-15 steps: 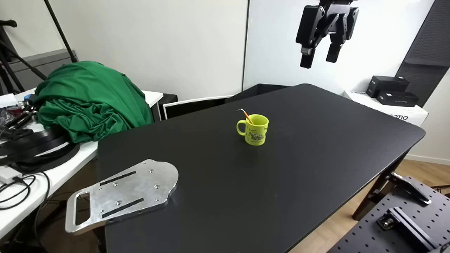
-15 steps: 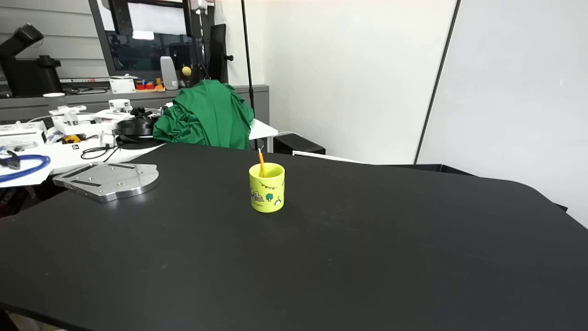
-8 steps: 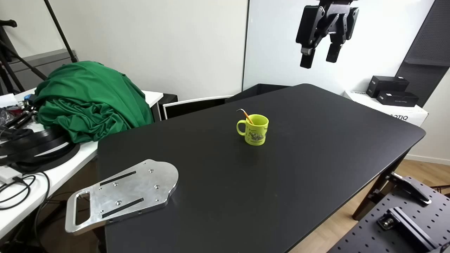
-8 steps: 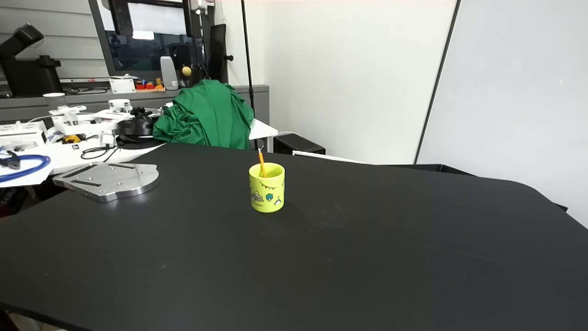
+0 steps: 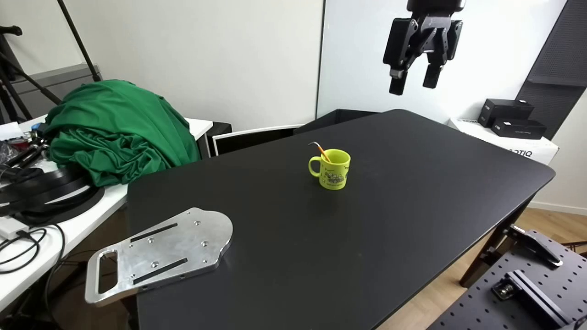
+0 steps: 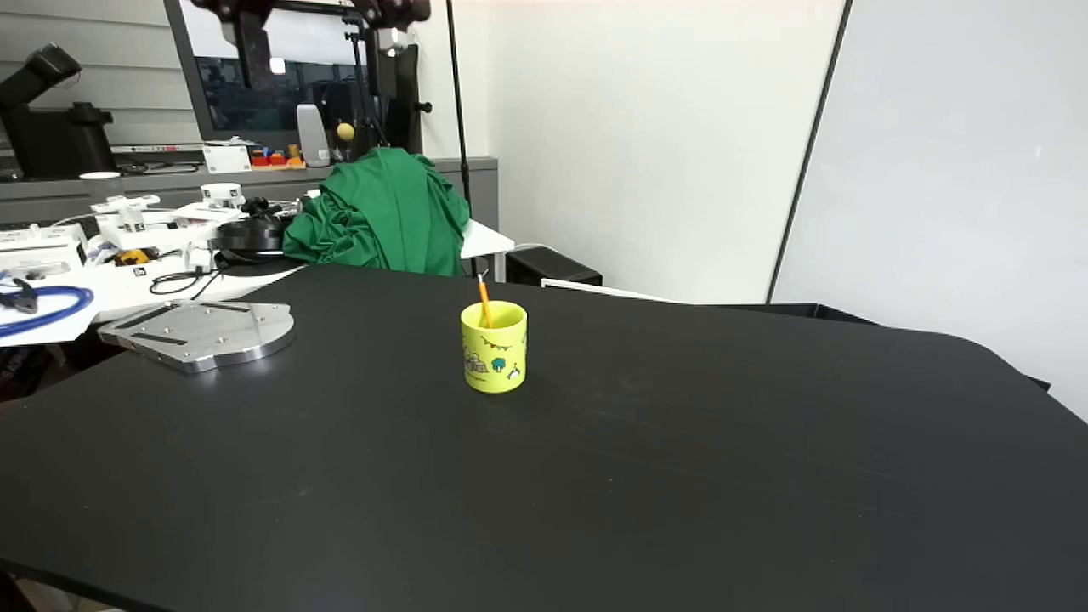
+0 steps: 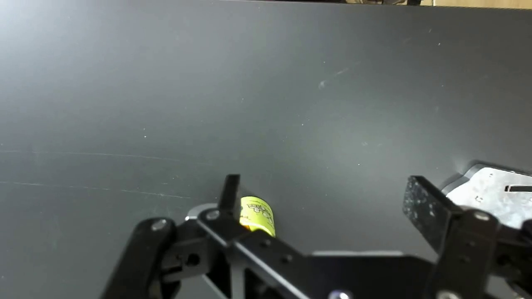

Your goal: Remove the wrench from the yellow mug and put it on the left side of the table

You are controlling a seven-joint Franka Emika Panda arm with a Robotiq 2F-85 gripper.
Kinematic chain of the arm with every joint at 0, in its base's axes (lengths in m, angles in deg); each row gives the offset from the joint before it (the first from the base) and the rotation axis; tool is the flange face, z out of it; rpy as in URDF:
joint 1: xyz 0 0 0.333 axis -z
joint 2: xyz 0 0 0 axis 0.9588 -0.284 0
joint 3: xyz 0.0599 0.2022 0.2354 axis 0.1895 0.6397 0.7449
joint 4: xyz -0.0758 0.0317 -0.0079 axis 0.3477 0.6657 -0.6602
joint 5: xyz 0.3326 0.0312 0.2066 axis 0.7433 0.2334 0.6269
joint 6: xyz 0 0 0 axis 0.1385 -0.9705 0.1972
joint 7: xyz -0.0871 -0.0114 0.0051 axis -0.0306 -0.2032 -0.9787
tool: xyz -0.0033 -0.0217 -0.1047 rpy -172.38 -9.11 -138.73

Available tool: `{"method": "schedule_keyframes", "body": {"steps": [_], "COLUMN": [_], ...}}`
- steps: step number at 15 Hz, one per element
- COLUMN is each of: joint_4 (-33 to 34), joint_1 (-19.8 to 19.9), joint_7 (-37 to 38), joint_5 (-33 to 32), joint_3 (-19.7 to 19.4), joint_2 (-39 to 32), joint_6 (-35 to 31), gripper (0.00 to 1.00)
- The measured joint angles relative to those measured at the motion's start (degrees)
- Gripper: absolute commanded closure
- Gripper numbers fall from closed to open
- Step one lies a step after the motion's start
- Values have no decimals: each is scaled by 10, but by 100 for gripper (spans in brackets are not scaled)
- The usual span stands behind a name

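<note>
Gripper hangs spread above table, wrench leaning in mug.

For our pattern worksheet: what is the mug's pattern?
The mug carries small printed pictures, including a green tree; clearest in an exterior view.

In an exterior view, looked down on the table; in an exterior view, lower, nearer the mug. Faced a white wall in both, sharing mug and metal plate. In wrist view, peered down past the gripper.
</note>
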Motion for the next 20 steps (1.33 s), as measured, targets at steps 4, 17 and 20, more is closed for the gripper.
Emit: {"method": "schedule_keyframes", "body": {"steps": [4, 17, 20], "joint_4": [35, 312, 381], "joint_1": [6, 35, 35], "joint_7": [-13, -18, -11], "joint_5": [0, -94, -99], "joint_3": [-26, -44, -48], "joint_2": [-84, -434, -517], "joint_6": [-26, -40, -36], "gripper": [0, 0, 0]}}
